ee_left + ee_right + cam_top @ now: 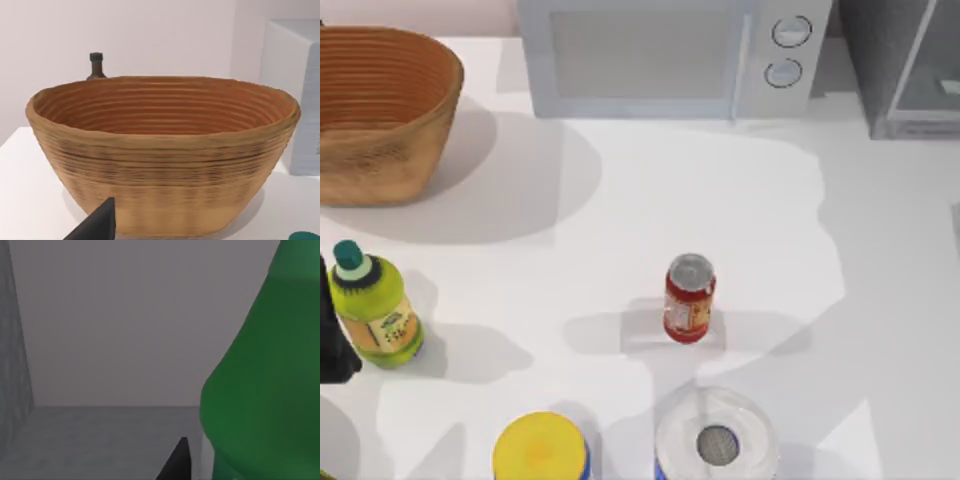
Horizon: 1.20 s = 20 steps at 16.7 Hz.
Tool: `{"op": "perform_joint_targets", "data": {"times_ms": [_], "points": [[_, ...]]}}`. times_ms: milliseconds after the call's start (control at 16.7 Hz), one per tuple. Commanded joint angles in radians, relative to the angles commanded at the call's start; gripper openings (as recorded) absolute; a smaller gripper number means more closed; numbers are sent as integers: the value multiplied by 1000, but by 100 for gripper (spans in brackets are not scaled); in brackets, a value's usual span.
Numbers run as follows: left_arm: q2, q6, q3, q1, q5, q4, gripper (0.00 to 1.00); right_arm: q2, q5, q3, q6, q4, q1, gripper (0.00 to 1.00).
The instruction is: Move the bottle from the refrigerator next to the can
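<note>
The red can (690, 299) with a silver top stands upright in the middle of the table. At the back right corner is the grey refrigerator (904, 70), its pale glass door showing. In the right wrist view I look into the refrigerator's grey inside (120, 330), where the bright-green bottle (260, 385) looms very close. A dark part of my right gripper (176, 464) sits just beside the bottle's base. My left gripper (96, 227) is parked at the table's left edge, facing the basket.
A woven basket (380, 110) sits back left and a white microwave (670, 55) at the back centre. A stout yellow-green bottle (375, 310) stands left, by my left arm (334, 340). A yellow-lidded canister (541, 449) and white roll (717, 441) stand near the front.
</note>
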Motion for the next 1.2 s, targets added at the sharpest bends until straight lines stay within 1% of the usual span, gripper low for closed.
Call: {"op": "perform_joint_targets", "data": {"times_ms": [420,840,1200], "points": [[0,0,0,0,0,0,100,-4,0,0,2,-4,-3,0],[0,0,0,0,0,0,100,-118,-2,30,3,-149,-3,0],[0,0,0,0,0,0,100,-130,-4,14,4,-143,-6,0]]}}
